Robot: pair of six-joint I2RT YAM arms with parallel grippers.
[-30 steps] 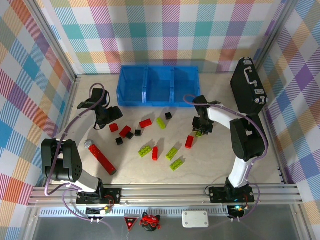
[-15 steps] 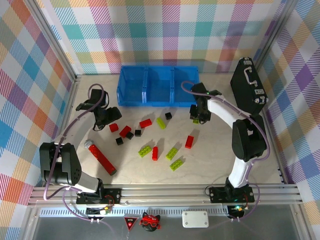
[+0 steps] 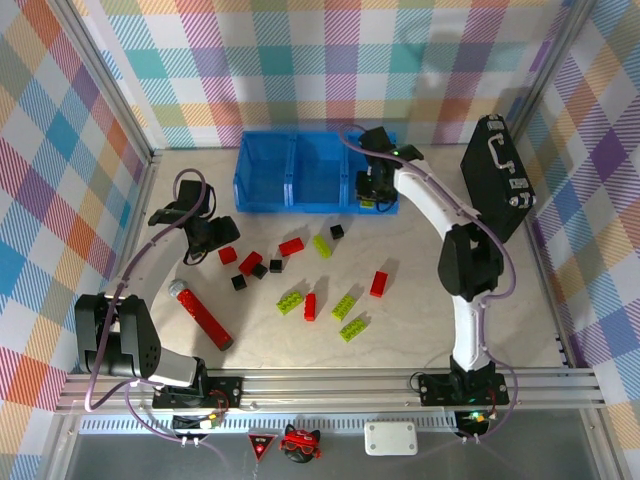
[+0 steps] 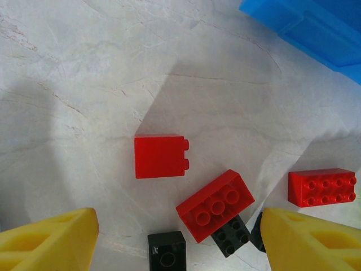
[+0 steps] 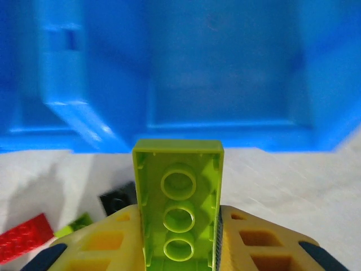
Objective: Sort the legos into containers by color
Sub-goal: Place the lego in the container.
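Five red legos (image 3: 291, 246), five green legos (image 3: 346, 306), four black legos (image 3: 337, 231), three bins (image 3: 292, 170)

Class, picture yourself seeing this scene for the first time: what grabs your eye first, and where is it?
The blue bins at the back stand out, with the right end effector holding a lime brick by the rightmost one. Red, lime and black bricks lie scattered in front of them.
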